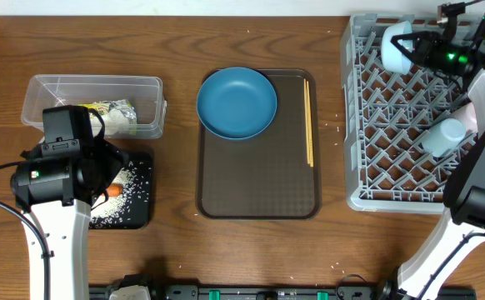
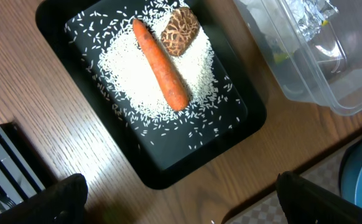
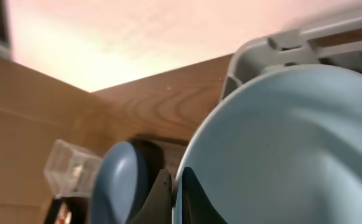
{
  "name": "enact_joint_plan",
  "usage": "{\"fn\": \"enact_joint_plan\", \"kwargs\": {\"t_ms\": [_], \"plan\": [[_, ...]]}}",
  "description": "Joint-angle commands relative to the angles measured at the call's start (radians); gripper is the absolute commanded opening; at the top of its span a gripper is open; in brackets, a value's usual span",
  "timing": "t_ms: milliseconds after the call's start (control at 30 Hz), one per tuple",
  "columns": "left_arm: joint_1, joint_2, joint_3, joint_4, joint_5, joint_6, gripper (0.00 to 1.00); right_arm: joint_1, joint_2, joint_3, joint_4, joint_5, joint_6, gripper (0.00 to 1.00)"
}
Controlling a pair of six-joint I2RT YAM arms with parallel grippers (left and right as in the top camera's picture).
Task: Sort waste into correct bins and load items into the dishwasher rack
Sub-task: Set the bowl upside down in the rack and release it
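One bowl [image 1: 395,46] sat clamped in the right pincer [image 3: 176,194] at upper right; it needed seating tilted between rack [image 1: 367,100] pegs before release. Left pincer [image 2: 181,205] stood apart.

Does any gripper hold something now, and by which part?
The right gripper holds the light blue bowl by its rim. The left gripper is open and empty.

The wooden table [image 1: 176,33] carries clear tub [image 1: 92,81], black tray [image 1: 142,218], brown tray [image 1: 259,179] and grey rack [image 1: 352,117].
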Motion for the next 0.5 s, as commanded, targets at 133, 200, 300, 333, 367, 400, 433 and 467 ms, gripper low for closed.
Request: {"fn": "enact_joint_plan", "kwargs": {"t_ms": [133,200,300,333,367,400,433,467], "plan": [[0.005,0.002,-0.003,-0.003,-0.012,-0.016,0.98,-0.069,0.030,0.008,0.011,-0.024,0.087,0.01],[0.005,0.002,-0.003,-0.003,-0.012,-0.016,0.98,-0.092,0.030,0.008,0.007,-0.024,0.095,0.01],[0.005,0.002,-0.003,-0.003,-0.012,-0.016,0.98,-0.127,0.029,0.008,-0.005,-0.031,0.103,0.01],[0.005,0.002,-0.003,-0.003,-0.012,-0.016,0.98,-0.138,0.029,0.008,-0.015,-0.031,0.103,0.01],[0.005,0.002,-0.003,-0.003,-0.012,-0.016,0.98,-0.149,0.028,0.008,-0.026,-0.031,0.103,0.01],[0.005,0.002,-0.003,-0.003,-0.012,-0.016,0.98,-0.156,0.028,0.008,-0.037,-0.031,0.102,0.01],[0.005,0.002,-0.003,-0.003,-0.012,-0.016,0.98,-0.165,0.028,0.008,-0.045,-0.031,0.102,0.01],[0.005,0.002,-0.003,-0.003,-0.012,-0.016,0.98,-0.172,0.028,0.008,-0.053,-0.031,0.102,0.01]]}}
